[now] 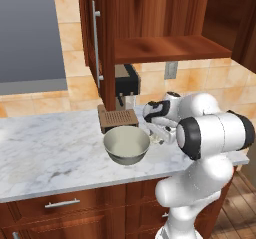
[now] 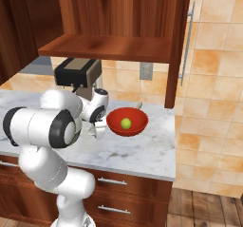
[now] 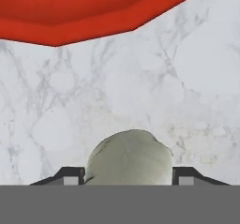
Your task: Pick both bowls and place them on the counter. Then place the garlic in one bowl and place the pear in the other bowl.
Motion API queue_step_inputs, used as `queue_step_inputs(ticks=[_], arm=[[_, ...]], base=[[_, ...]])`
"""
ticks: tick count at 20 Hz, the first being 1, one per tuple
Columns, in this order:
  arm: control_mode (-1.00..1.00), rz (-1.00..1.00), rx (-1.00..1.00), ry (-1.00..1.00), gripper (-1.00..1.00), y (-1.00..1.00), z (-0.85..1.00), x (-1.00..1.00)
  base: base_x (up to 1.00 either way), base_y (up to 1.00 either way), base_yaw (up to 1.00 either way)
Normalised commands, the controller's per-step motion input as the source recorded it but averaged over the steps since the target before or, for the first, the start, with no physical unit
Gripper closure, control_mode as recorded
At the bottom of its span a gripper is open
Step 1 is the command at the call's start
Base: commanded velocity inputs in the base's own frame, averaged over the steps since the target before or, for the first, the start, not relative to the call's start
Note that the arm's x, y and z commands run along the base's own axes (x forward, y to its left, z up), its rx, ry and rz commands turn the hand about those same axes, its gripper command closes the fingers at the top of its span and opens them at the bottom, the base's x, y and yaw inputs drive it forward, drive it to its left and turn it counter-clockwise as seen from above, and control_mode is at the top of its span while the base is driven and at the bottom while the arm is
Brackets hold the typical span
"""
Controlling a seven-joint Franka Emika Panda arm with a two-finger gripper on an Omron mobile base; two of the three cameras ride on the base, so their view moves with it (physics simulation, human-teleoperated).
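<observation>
The grey-beige bowl [image 1: 126, 145] stands upright on the marble counter [image 1: 50, 148] near its front edge, its cream inside bare. To its right stands the red bowl [image 2: 126, 121] with the yellow-green pear [image 2: 126, 123] lying in it. My gripper [image 3: 129, 176] is low over the counter between the two bowls, its dark fingertips [image 3: 70, 176] open on both sides of the pale garlic [image 3: 129, 155]. The red bowl's rim [image 3: 70, 17] lies just beyond the garlic. In the left base view the gripper [image 1: 156, 133] sits right of the grey bowl.
A brown grater-like block [image 1: 118, 119] and a dark coffee machine [image 1: 126, 83] stand behind the grey bowl. An open wooden wall cabinet with a shelf [image 1: 170, 48] hangs above. The counter ends just right of the red bowl, by a tiled wall [image 2: 209, 102].
</observation>
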Motion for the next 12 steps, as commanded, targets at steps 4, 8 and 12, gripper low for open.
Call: queue_step_inputs(ticks=[4, 8, 12], arm=[[-1.00, 0.00, 0.00, 0.00, 1.00, -0.09, 0.47, -0.46], [-1.00, 0.00, 0.00, 0.00, 1.00, -0.07, 0.52, -0.47], [-1.00, 0.03, 0.00, -0.01, 1.00, -0.06, 0.59, -0.44]], base=[[0.00, 0.00, 0.00], [0.00, 0.00, 0.00], [0.00, 0.00, 0.00]])
